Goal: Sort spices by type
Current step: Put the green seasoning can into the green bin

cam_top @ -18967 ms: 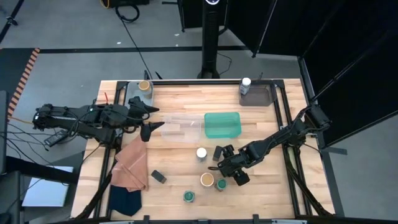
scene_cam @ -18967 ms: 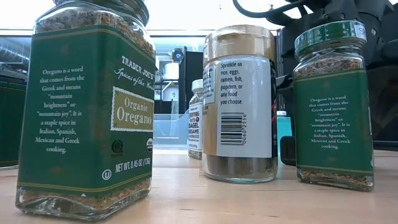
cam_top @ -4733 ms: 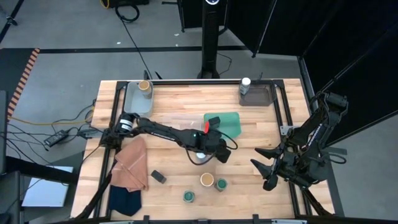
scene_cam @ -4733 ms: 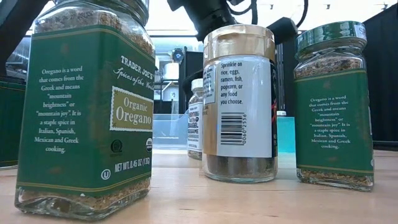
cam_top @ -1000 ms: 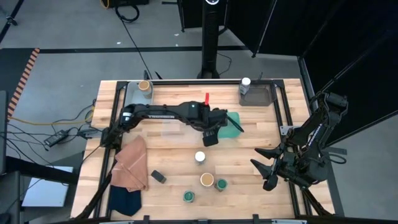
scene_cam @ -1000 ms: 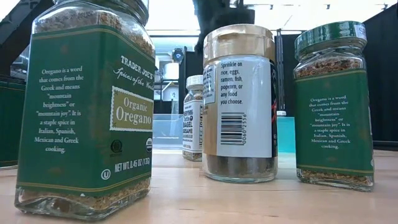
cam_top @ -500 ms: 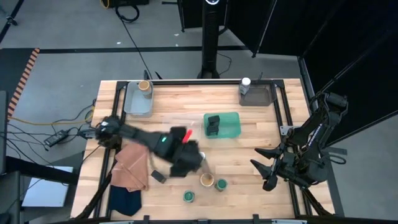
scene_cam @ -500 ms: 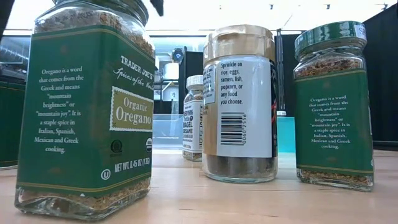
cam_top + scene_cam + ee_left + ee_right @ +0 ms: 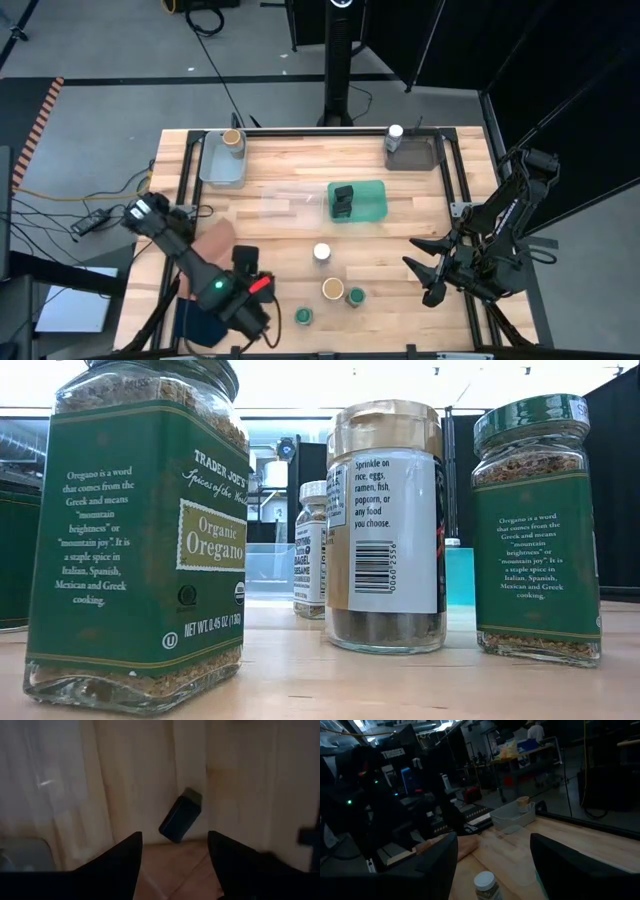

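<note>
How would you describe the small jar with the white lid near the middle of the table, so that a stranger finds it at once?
Start at the wooden table and find the teal rectangular tray near its middle. Just in front of that tray, toward the table's near edge, stands the small round jar with the white lid, apart from the others. The jars nearest to it, closer to the near edge, have a tan lid or green lids.

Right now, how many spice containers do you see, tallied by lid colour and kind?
Tan-lid jars: 2
White-lid jars: 2
Green-lid jars: 2
Dark tins: 3, two in the teal tray, one loose
Total: 9
</note>
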Controlling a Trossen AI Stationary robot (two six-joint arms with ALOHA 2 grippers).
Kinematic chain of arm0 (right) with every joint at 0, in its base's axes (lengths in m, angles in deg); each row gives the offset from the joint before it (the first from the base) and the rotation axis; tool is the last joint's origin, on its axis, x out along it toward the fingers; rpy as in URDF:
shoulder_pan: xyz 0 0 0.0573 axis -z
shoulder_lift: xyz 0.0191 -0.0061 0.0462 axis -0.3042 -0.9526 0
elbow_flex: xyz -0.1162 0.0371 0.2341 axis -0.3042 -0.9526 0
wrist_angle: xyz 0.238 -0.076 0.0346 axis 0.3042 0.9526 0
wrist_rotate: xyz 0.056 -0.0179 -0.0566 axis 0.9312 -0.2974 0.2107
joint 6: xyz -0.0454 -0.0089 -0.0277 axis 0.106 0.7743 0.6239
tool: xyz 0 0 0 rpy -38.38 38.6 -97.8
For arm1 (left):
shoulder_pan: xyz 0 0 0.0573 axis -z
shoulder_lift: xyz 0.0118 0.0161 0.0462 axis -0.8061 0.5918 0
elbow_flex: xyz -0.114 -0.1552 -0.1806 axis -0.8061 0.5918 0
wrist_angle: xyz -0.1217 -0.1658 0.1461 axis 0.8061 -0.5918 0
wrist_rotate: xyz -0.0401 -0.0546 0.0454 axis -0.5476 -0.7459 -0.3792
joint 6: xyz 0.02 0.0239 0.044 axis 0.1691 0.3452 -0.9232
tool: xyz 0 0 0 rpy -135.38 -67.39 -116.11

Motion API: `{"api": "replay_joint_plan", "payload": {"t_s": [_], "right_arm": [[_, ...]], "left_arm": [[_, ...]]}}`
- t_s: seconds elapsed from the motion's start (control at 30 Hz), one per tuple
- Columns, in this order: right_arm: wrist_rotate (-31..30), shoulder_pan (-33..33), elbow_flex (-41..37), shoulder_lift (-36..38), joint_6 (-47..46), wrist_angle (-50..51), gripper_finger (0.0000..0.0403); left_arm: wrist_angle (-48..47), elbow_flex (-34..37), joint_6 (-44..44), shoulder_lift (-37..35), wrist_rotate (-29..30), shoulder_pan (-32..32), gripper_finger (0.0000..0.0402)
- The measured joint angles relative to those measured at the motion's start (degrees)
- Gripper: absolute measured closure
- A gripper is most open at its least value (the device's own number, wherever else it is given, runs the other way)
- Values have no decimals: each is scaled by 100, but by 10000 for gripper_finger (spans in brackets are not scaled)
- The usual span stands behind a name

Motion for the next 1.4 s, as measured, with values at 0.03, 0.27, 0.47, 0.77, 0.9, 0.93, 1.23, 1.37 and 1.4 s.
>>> {"api": "replay_joint_plan", "payload": {"t_s": [0.03,0.27,0.47,0.77,0.9,0.93,1.23,1.37,1.4], "right_arm": [[-2,0,0,0,0,2,148],[-4,0,0,0,0,28,147],[-5,13,0,0,-15,30,148],[-7,50,0,0,-309,33,149],[-8,52,0,0,-317,33,148],[-7,52,0,0,-319,31,148],[-7,50,0,0,-201,41,147],[-7,50,0,0,-153,66,148],[-7,50,0,0,-151,75,149]], "left_arm": [[128,80,169,-77,3,28,170],[874,516,-45,-436,2,351,170],[751,835,-38,-454,-29,293,170],[672,1479,4320,-447,-558,-203,170],[822,1472,5244,-447,-545,-346,170],[872,1472,5317,-447,-549,-368,170],[1531,1472,1621,-447,-699,-335,170],[1482,1471,-232,-447,-766,-197,170],[1482,1470,-548,-447,-739,-163,170]]}}
